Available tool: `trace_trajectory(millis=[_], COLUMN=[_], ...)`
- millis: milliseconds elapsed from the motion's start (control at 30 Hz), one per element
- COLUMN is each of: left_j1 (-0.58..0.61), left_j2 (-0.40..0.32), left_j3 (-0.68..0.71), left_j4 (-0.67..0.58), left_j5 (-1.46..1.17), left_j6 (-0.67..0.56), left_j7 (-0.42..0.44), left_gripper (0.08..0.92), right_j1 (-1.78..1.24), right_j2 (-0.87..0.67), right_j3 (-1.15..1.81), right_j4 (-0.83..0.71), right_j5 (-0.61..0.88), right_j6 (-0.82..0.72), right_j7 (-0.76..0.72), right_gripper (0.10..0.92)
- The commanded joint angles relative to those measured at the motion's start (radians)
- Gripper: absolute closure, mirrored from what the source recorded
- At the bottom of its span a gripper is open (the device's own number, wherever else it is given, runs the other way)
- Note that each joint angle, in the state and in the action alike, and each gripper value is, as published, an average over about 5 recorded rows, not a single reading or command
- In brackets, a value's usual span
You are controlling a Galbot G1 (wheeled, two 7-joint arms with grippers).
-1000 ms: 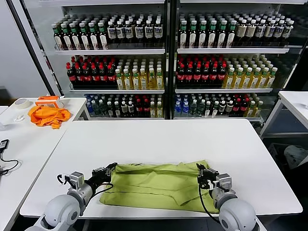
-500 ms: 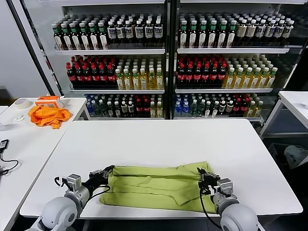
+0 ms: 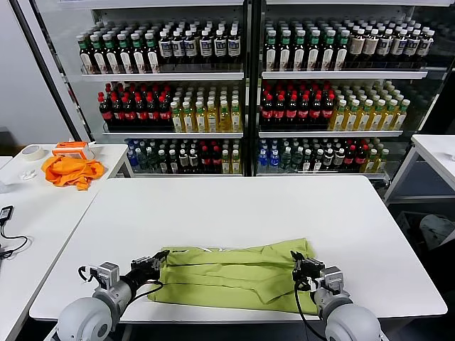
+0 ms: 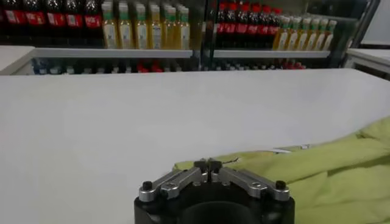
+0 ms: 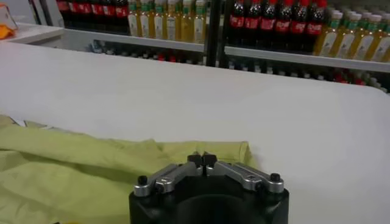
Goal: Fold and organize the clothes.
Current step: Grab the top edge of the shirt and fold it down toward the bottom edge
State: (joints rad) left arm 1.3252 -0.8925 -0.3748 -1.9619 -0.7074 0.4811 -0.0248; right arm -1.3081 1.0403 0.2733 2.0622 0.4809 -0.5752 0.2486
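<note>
We hold the shirt (image 3: 231, 273) near the table's (image 3: 234, 206) front edge — left gripper (image 3: 158, 260) pinched shut on its left end, right gripper (image 3: 297, 263) on its right. An uneven pull could probably skew the fold, or the thin fabric could slip free. No writing is legible — bottle labels are too small.
</note>
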Motion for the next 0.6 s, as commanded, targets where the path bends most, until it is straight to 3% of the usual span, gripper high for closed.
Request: trace_trajectory(millis=[33, 233, 367, 600], left_j1=[0.016, -0.024, -0.027, 0.033], left_j2=[-0.003, -0.015, -0.013, -0.027], left_j3=[0.004, -0.007, -0.050, -0.079], left_j4=[-0.014, 0.070, 0.084, -0.032], left_j5=[0.021, 0.040, 0.013, -0.006], left_j6=[0.055, -0.005, -0.030, -0.061], left_j7=[-0.041, -0.047, -0.038, -0.067], left_gripper=[0.919, 0.854, 0.742, 0.543], right_j1=[-0.006, -0.034, -0.055, -0.132], right_j2=[0.000, -0.013, -0.020, -0.009], right_j3=[-0.001, 0.016, 0.053, 0.113], right_j4=[-0.002, 0.021, 0.044, 0.158], right_j5=[-0.007, -0.026, -0.033, -0.038], right_j6=[0.001, -0.002, 0.001, 0.001], right_j7=[-0.004, -0.015, -0.013, -0.013], right_gripper=[0.917, 0.882, 0.774, 0.566])
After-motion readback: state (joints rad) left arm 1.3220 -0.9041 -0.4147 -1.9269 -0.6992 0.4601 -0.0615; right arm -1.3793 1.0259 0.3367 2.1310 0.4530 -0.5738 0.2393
